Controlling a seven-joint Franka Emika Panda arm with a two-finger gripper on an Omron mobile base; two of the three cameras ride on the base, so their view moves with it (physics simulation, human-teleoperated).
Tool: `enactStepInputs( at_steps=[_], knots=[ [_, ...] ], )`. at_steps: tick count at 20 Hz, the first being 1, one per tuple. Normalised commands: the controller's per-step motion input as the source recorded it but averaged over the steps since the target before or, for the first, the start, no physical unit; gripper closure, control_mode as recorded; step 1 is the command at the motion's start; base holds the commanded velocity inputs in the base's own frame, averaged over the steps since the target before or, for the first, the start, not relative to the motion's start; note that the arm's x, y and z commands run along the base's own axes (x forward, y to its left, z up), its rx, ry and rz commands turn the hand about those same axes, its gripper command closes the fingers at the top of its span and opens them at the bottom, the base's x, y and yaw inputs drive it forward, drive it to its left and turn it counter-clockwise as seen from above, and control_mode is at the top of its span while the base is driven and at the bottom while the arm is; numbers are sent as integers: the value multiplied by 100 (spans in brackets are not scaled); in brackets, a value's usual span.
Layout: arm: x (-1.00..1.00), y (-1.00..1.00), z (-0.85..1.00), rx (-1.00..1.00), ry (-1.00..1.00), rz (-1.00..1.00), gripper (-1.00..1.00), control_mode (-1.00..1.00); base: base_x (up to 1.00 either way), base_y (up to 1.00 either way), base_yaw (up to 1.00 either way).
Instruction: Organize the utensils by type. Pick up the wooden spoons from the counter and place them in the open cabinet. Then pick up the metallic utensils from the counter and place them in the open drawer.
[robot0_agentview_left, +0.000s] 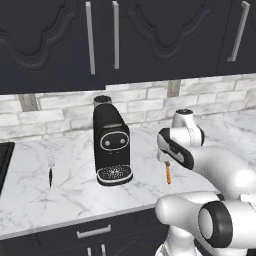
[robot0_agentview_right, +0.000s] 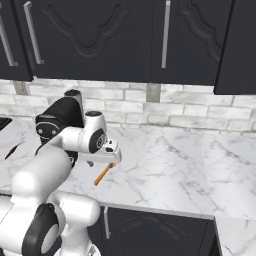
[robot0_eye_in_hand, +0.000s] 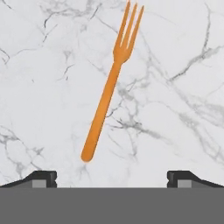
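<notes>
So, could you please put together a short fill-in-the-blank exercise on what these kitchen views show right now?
1. The orange fork lies flat on the white ____ counter.
2. The gripper hangs above the fork's handle end with its jaws ____.
3. The black coffee machine stands between the orange fork and the silver fork with the ____ handle.

Missing words: marble; open; dark

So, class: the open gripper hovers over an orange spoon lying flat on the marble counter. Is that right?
Not quite. The orange utensil is a fork, not a spoon: the hand view shows its prongs plainly. The rest stands: the gripper is open above it, and it lies flat on the marble counter.
</notes>
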Motion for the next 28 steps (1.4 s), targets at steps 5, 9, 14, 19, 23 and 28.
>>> enactStepInputs(
  at_steps=[5, 9, 14, 19, 23, 28],
  knots=[
    [26, 0, -29, 1, 0, -11, -100, -100, 0, 0, 0],
    [21, 0, -29, 0, 0, -13, -100, -100, 0, 0, 0],
    [13, 0, -31, 0, 0, -11, -100, -100, 0, 0, 0],
    [5, 0, -25, 0, 0, -9, -100, -100, 0, 0, 0],
    [6, 0, -20, 0, 0, -7, -100, -100, 0, 0, 0],
    [8, 0, -15, 0, 0, -5, -100, -100, 0, 0, 0]
  ],
)
